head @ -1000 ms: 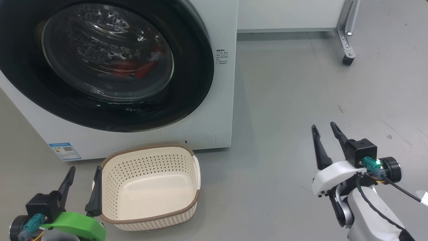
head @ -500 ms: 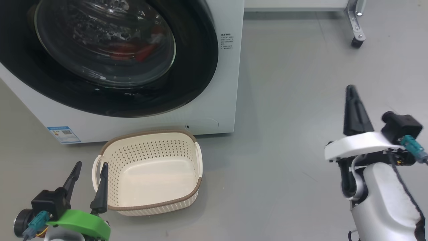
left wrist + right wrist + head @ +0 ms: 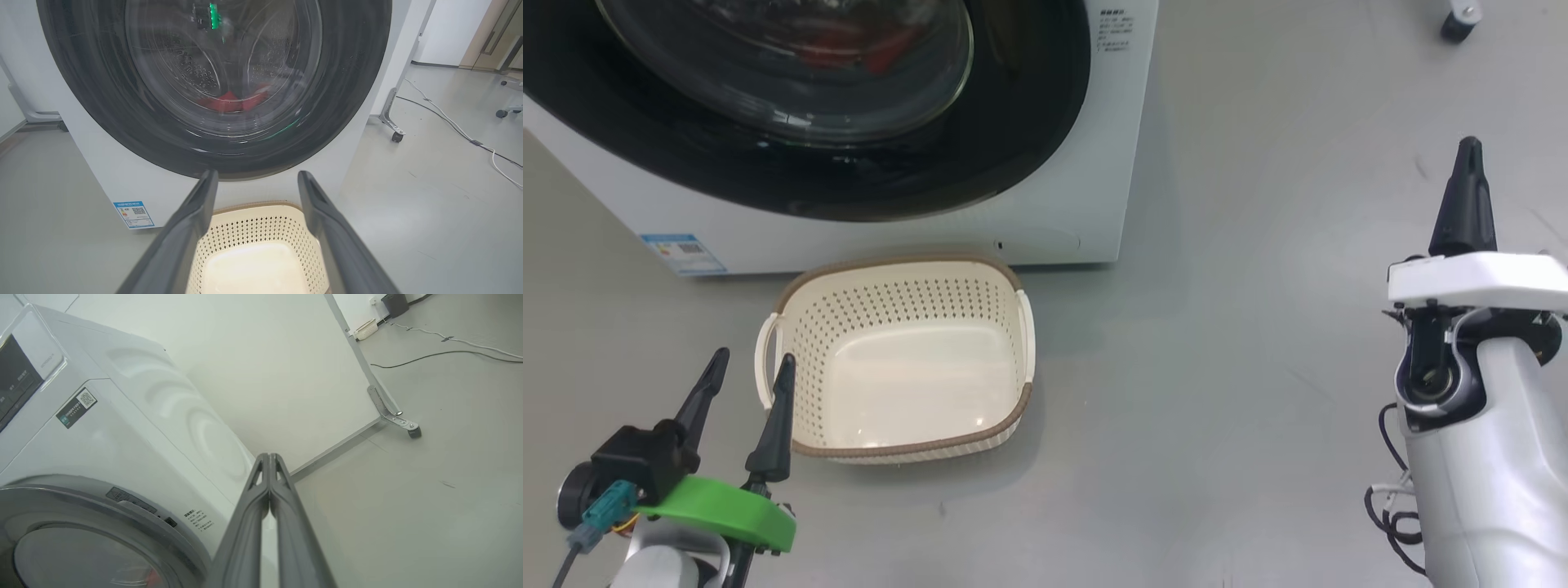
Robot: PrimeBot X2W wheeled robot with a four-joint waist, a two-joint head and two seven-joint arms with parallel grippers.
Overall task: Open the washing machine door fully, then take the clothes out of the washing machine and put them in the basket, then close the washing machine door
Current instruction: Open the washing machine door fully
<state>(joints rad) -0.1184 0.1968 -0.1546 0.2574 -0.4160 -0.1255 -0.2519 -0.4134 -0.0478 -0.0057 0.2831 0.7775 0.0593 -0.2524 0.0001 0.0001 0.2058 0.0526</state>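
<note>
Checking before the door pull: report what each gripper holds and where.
Nothing is held. The left gripper is open and empty near the basket; the right gripper is shut, fingers pressed together on nothing.

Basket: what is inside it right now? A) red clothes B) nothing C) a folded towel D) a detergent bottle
B: the basket shows only its bare cream bottom, while the clothes sit behind the glass of the washing machine door.
</note>
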